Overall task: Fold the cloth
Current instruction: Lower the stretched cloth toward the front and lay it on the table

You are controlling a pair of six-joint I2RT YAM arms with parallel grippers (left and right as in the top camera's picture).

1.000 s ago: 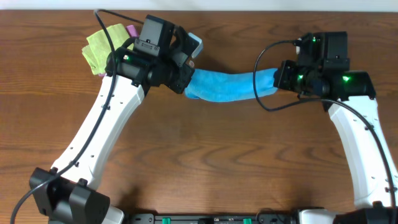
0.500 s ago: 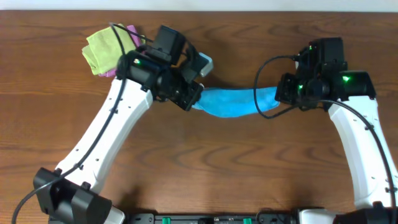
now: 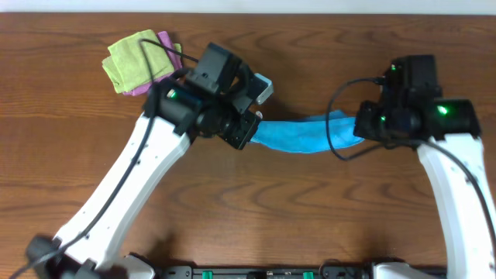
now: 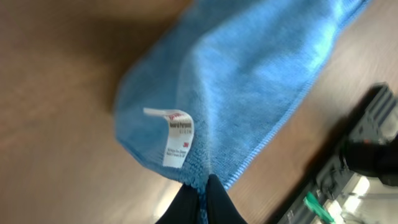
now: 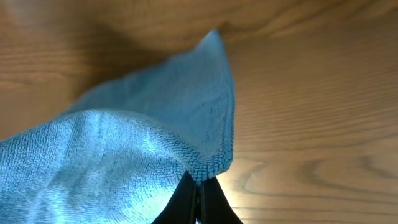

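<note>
The bright blue cloth [image 3: 306,135] hangs stretched between my two grippers above the middle of the wooden table. My left gripper [image 3: 252,132] is shut on its left corner, beside the small white tag [image 4: 177,137]; the cloth [image 4: 249,81] fills the middle of the left wrist view. My right gripper [image 3: 358,129] is shut on the right corner. In the right wrist view the cloth [image 5: 124,155] drapes away from the fingers [image 5: 198,186], with one free corner pointing up.
A lime-green cloth [image 3: 139,58] lies on a pink-purple cloth [image 3: 165,39] at the table's back left. Bare wooden table [image 3: 271,209] surrounds the arms. A black cable [image 3: 337,124] loops by the right gripper.
Both grippers have moved toward the front and a little to the right, carrying the stretched blue cloth with them. Both stay shut on its corners.
</note>
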